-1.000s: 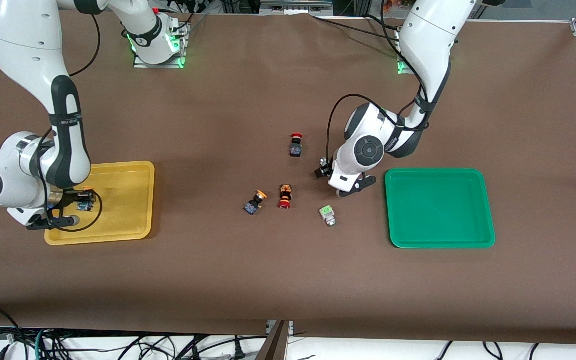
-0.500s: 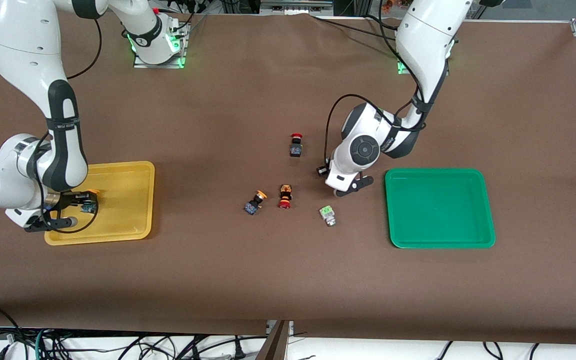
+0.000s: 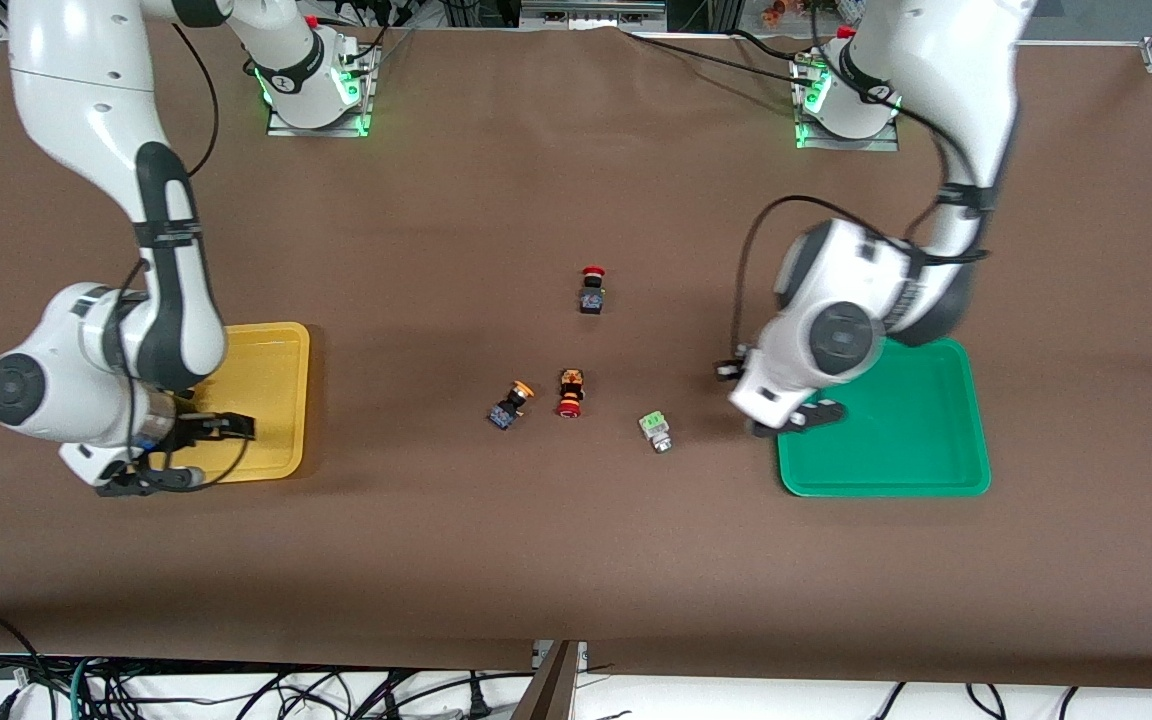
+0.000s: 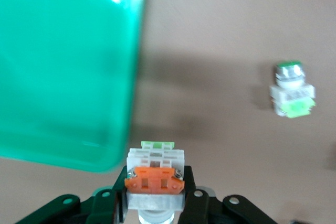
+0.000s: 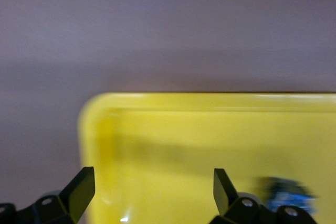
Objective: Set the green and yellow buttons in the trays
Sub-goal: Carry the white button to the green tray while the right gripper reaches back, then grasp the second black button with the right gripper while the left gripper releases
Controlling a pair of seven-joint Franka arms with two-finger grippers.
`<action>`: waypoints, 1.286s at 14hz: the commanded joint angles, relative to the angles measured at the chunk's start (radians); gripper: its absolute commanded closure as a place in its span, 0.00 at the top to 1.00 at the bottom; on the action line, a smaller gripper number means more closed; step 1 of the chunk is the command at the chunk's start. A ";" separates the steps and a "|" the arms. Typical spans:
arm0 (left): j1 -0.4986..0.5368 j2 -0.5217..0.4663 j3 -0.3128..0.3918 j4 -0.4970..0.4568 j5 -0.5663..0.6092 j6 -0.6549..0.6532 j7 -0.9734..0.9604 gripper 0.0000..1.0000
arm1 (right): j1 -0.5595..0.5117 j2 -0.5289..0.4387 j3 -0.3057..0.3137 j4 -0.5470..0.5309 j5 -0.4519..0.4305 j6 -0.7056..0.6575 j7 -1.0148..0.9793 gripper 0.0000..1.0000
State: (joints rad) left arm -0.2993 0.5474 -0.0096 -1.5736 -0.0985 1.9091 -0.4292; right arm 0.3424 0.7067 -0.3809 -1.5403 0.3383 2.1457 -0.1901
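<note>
**A:** Where do we stand with the left hand?

**B:** We see it clamped on a silver-white button with an orange face, fingers tight on either side of its body. In the front view the left hand hangs over the rim of the green tray, at that tray's edge toward the right arm's end of the desk.

**A:** And the right hand?

**B:** Its fingers stand apart with nothing between them. We place it over the yellow tray, at the corner nearest the front camera. In the right wrist view a blurred blue-and-black shape lies inside the yellow tray beside one finger; we cannot tell more about it.

**A:** What lies between the trays?

**B:** Taking the green tray as our mark: nearest to it, on the desk toward the right arm's end, lies the silver-white button with a green face. Farther along the same way lies the red-capped button with an orange-black body, and then the yellow-capped button with a black-and-blue body, just beside it. The red-capped button with a black-blue body sits farther from the front camera than the green tray's nearest rim, well apart from the tray.

**A:** Anything in the green tray?

**B:** We see only its bare green floor in the left wrist view.
</note>
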 commanded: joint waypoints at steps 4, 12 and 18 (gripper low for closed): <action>0.204 0.041 -0.001 -0.031 0.267 0.069 0.289 0.00 | 0.275 -0.001 -0.006 0.046 -0.007 -0.007 0.655 1.00; 0.262 0.164 -0.004 -0.039 0.258 0.160 0.368 0.37 | 0.473 0.183 -0.006 0.201 -0.008 0.104 1.210 1.00; 0.263 0.115 -0.027 -0.016 0.188 0.047 0.375 1.00 | 0.540 0.240 -0.004 0.200 -0.008 0.158 1.284 1.00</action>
State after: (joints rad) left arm -0.0416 0.7105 -0.0110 -1.6059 0.1067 2.0358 -0.0691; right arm 0.8700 0.9297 -0.3748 -1.3702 0.3362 2.3082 1.0682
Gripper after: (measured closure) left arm 0.308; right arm 0.000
